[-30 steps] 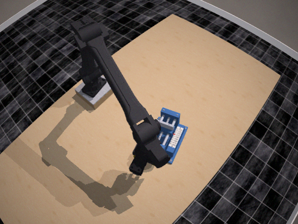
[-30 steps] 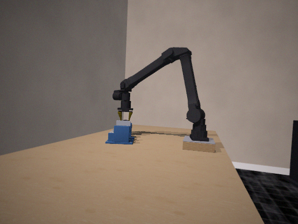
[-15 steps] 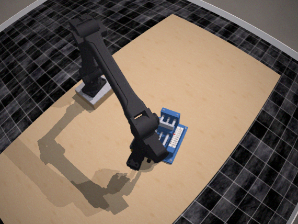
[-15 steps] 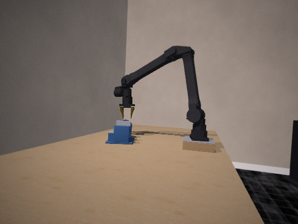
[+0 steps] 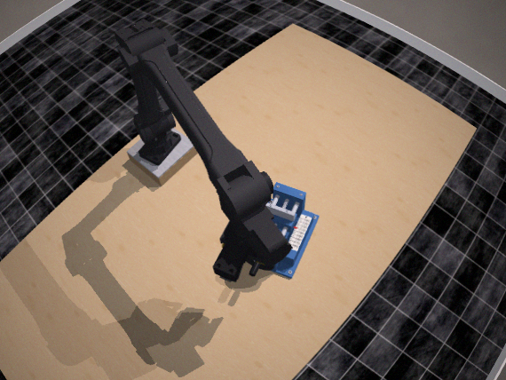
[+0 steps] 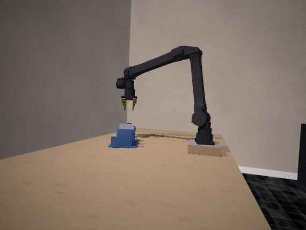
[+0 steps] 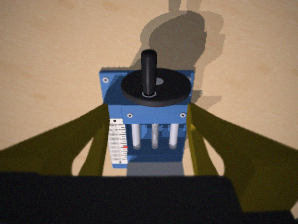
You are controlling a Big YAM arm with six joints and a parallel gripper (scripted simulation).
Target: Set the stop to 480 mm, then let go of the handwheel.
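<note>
Black handwheel [image 7: 172, 94] in wrist vw, mostly hidden in top

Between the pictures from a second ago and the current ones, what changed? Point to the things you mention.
The gripper [image 6: 129, 110] rose, its open fingers now well above the blue fixture [image 5: 304, 263] [image 6: 125, 138] [image 7: 145, 114] in the exterior view. It holds nothing now; whether it let go of anything in that time, the pictures do not settle. The fixture and the arm's base block [image 5: 177, 168] [image 6: 204, 150] stayed where they were.
</note>
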